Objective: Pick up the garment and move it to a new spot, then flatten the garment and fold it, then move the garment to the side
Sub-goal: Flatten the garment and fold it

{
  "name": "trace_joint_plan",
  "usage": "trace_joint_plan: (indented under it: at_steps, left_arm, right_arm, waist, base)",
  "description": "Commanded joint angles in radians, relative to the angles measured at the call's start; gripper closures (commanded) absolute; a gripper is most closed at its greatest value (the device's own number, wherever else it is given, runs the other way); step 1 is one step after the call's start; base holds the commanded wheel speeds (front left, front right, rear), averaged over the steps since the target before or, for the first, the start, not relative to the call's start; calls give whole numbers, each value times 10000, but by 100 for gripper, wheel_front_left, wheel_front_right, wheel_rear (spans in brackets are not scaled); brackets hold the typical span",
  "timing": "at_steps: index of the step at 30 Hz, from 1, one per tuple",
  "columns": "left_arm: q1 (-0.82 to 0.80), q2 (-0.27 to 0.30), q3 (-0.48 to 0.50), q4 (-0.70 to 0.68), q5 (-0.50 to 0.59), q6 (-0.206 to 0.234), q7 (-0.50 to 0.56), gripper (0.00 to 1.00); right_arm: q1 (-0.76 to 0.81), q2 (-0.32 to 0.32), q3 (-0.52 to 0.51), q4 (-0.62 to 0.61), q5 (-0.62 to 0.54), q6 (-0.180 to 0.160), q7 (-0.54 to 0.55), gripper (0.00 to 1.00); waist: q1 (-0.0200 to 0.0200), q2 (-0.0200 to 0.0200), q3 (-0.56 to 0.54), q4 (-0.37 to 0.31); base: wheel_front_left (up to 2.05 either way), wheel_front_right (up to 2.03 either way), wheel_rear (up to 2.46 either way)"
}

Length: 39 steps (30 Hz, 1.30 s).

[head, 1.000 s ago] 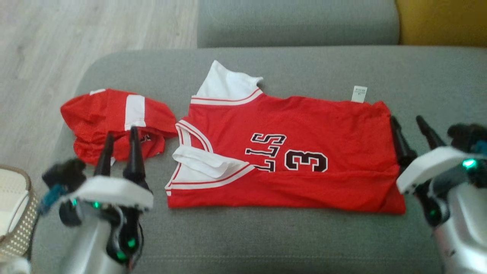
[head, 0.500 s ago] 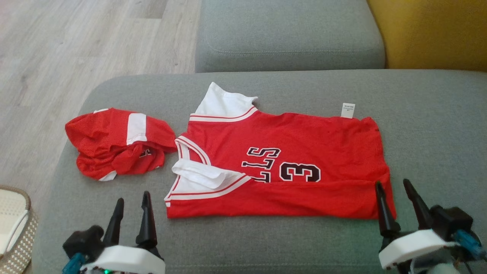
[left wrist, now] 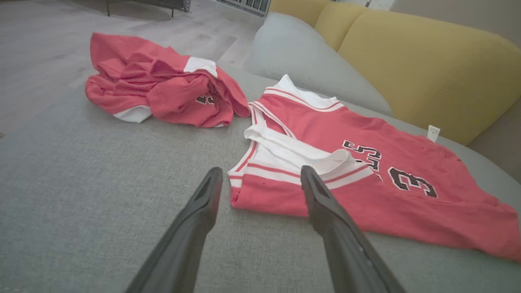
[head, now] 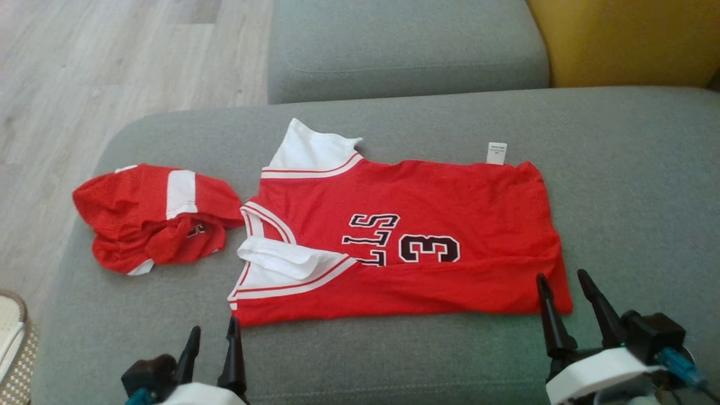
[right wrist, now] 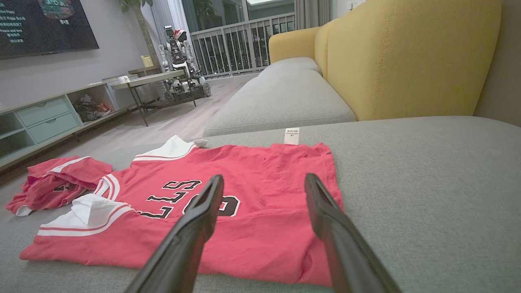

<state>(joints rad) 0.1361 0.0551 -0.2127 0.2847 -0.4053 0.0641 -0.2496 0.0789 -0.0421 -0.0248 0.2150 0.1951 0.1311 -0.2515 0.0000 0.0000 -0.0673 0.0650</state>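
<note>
The garment (head: 405, 225) is a red jersey with white trim and a dark "3". It lies spread on the grey sofa seat (head: 619, 169), neck to the left, its near long edge folded up over the front. My left gripper (head: 214, 326) stands open just in front of the garment's near-left corner, fingers pointing at the white armhole trim (left wrist: 285, 162). My right gripper (head: 561, 275) is open at the near-right hem corner, with the garment (right wrist: 252, 171) ahead of its fingertips. Neither gripper holds anything.
A crumpled red garment with white bands (head: 152, 216) lies to the left of the jersey, almost touching its collar. Another grey cushion (head: 405, 50) and a yellow sofa back (head: 624, 39) lie beyond. A woven basket (head: 11, 337) sits at lower left, with wood floor (head: 112, 67) behind.
The head view has shifted. Both grippers have drawn back toward the seat's near edge, from beside the crumpled garment and the hem. The jersey lies as it did.
</note>
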Motion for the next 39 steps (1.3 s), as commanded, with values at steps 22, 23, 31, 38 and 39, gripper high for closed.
trace_joint_plan:
  at_steps: [22, 23, 31, 38, 39]
  left_arm:
    - [-3535, -48, 176, 4666, -1902, 306, -122, 0]
    - [-3581, -48, 195, 4724, -1961, 311, -122, 0]
    - [-3821, -49, -49, 5068, -2268, 12, -122, 100]
    - [-3737, -49, -306, 3988, -1938, -166, -122, 100]
    - [-3659, -49, -340, 3744, -1827, -165, -122, 100]
  right_arm:
    - [-1041, -82, 490, -732, -39, -4, -102, 0]
    - [-1045, -82, 467, -736, -37, -4, -102, 0]
    - [-1120, -82, 519, -406, 92, -4, -73, 0]
    - [-1567, -82, 63, 868, 1201, -4, 351, 0]
    - [-1683, -82, -35, 1181, 1388, -4, 416, 0]
  waist:
    - [0, 0, 1141, -1233]
    - [0, 0, 1172, -1237]
    - [0, 0, 1329, -1038]
    - [0, 0, 1434, -529]
    - [0, 0, 1444, -449]
  base:
    - [0, 0, 0]
    - [0, 0, 0]
    - [0, 0, 0]
    - [0, 0, 0]
    - [0, 0, 0]
